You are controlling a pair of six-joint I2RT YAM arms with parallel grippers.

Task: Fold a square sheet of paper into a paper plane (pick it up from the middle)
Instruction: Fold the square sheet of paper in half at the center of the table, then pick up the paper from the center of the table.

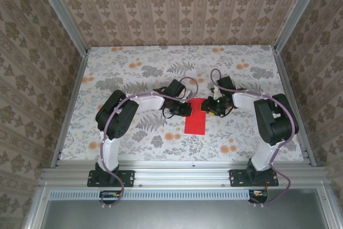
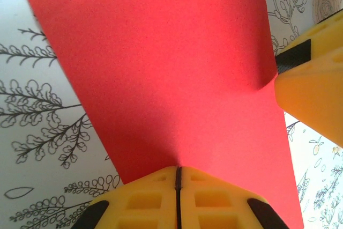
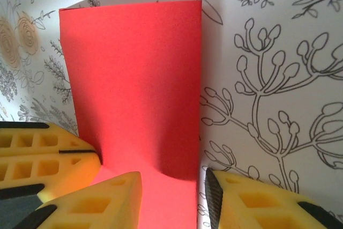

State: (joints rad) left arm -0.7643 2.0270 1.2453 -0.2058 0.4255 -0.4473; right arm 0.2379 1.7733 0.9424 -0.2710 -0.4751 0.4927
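Paper sheet (image 1: 194, 123), folded to a red rectangle, lies on table (image 1: 134, 68) btwn both arms, long axis near-to-far. Left pincer (image 2: 177, 169) is clenched on its left edge, twd far end. Right pincer (image 3: 172, 179) is released, jaws astride opp. edge, equally near.

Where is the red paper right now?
Top view: the red paper sits near the middle of the table, its far end between the left gripper and the right gripper.

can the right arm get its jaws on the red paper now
Probably yes: the red paper has one edge between its open jaws, nothing over it. The left arm holds the opposite edge in shut jaws, close but not blocking.
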